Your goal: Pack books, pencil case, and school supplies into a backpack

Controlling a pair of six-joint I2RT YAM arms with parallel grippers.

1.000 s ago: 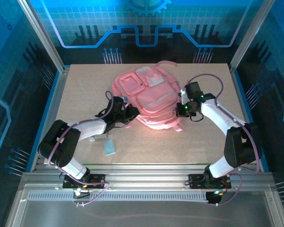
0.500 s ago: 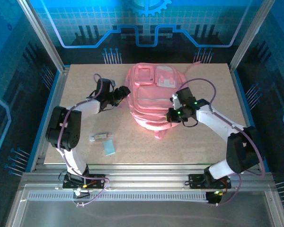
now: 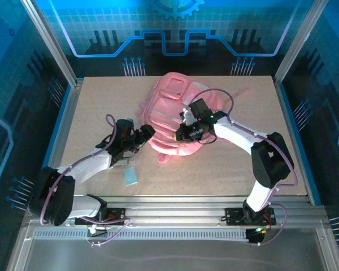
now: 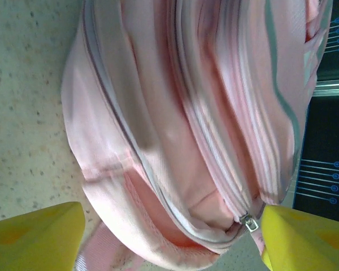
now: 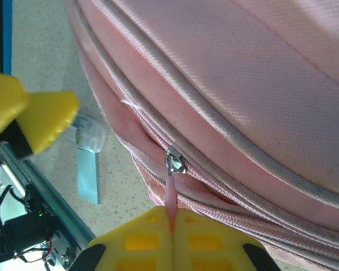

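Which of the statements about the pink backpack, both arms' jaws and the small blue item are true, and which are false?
1. The right jaws are shut on the thin pink zip pull of the large pink fabric backpack. True.
2. The left jaws clamp a backpack strap. False: they stand open, holding nothing.
3. The pale blue flat rectangle lies on the speckled beige tabletop, outside the backpack. True.
4. The backpack stands upright. False: it lies down on the tabletop.

The backpack (image 4: 175, 113) runs off the left wrist view's top edge, blurred.
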